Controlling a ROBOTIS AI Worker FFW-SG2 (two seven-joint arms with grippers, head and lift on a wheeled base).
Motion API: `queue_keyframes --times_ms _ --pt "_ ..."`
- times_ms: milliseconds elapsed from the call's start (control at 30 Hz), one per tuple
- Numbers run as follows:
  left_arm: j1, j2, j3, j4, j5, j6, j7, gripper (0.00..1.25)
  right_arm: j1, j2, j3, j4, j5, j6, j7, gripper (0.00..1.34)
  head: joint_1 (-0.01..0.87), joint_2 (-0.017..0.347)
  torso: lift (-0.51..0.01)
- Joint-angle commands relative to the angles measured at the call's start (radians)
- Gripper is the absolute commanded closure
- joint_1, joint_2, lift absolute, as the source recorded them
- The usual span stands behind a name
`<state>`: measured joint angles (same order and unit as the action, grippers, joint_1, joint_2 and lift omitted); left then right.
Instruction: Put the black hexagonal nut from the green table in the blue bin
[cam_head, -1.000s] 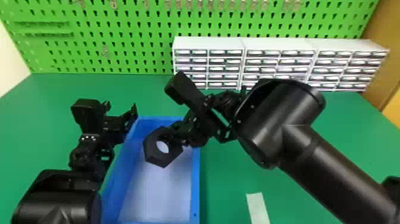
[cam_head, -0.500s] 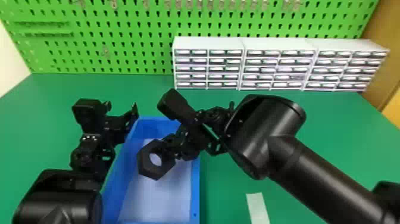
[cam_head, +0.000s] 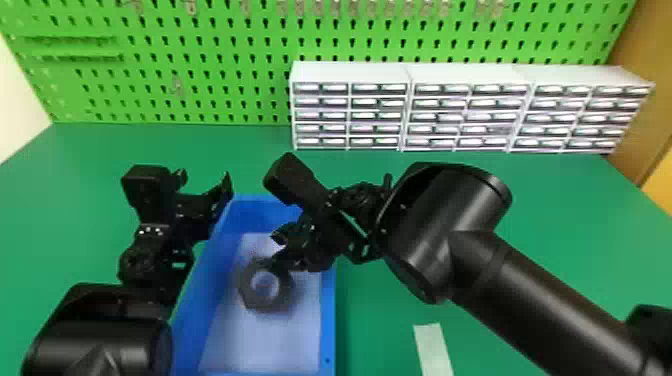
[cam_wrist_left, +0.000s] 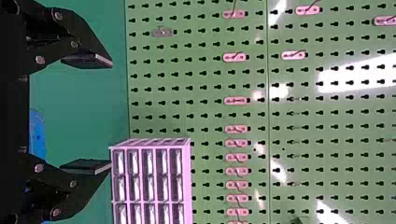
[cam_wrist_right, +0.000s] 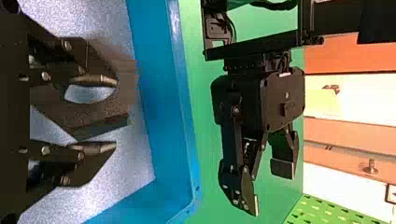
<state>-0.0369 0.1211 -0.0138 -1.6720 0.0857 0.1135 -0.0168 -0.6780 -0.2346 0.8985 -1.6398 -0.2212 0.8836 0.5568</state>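
In the head view my right gripper (cam_head: 281, 250) is over the blue bin (cam_head: 327, 325), with the blurred black hexagonal nut (cam_head: 265, 304) just off its fingers, over the bin's pale floor. The right wrist view has my right gripper (cam_wrist_right: 116, 114) open; the nut (cam_wrist_right: 105, 109) lies beyond the parted fingers, against the bin's floor and blue wall (cam_wrist_right: 163, 93). Whether it rests on the floor, I cannot tell. Left of the bin, my left gripper (cam_head: 204, 182) is parked. Its fingers stand wide apart in the left wrist view, the gripper (cam_wrist_left: 110, 114) holding nothing.
White drawer cabinets (cam_head: 350, 117) line the back of the green table (cam_head: 560, 220), below a green pegboard (cam_head: 210, 65). A pale strip (cam_head: 434, 350) lies right of the bin. My left gripper stands close to the bin's left rim.
My right arm came down a little over the bin, then stayed nearly in place. Its gripper has opened and let go of the nut, which has dropped away from the fingers. The left arm has kept still.
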Motion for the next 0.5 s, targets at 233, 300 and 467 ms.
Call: queue_keyframes --times_ms 233,300,467 --pt "-0.003 0.000 -0.001 0.000 0.000 0.000 0.000 0.49 -0.002 -0.003 0.000 0.000 0.017 0.006 0.000 0.28 0.686 0.051 -0.096" --pt "-0.003 0.000 0.000 0.000 0.000 0.000 0.000 0.49 -0.002 -0.005 -0.001 0.000 0.017 0.006 0.000 0.24 0.686 0.051 -0.096" --pt "-0.004 0.000 0.000 0.000 0.000 0.000 0.000 0.49 -0.003 -0.005 -0.004 0.000 0.017 0.006 0.000 0.20 0.686 0.051 -0.096"
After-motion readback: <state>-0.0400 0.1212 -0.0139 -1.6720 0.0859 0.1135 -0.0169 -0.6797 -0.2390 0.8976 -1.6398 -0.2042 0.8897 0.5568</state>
